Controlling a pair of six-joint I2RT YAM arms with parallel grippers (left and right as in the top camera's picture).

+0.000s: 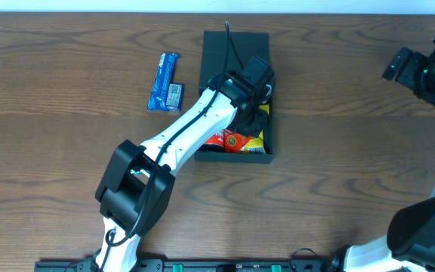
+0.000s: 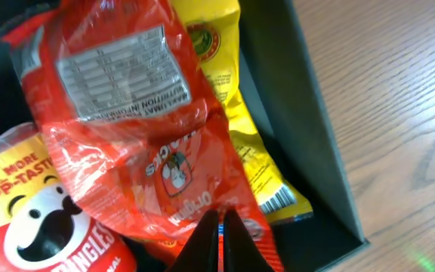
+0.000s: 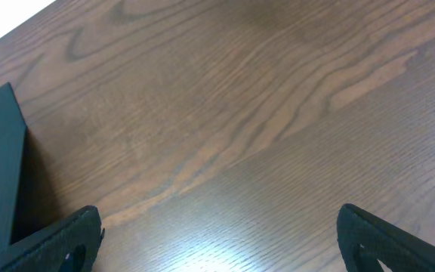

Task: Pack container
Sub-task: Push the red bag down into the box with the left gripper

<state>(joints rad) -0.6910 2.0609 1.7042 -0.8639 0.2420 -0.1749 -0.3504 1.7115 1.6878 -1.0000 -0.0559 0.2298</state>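
Black container [image 1: 217, 53] sits on the tabletop [image 1: 338, 151] near its far edge, partly filled: yellow packet [image 2: 217, 68] in, left pincer [image 2: 220, 242] clamped on red packet [image 2: 142, 136]. Outside lie the two blue packs [image 1: 165, 81], unpacked; right pincer [image 3: 221, 242] spread wide.

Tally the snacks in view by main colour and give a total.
Red packet: 1
Yellow packet: 1
Red-and-yellow Pringles pack: 1
Blue packs: 2
Total: 5
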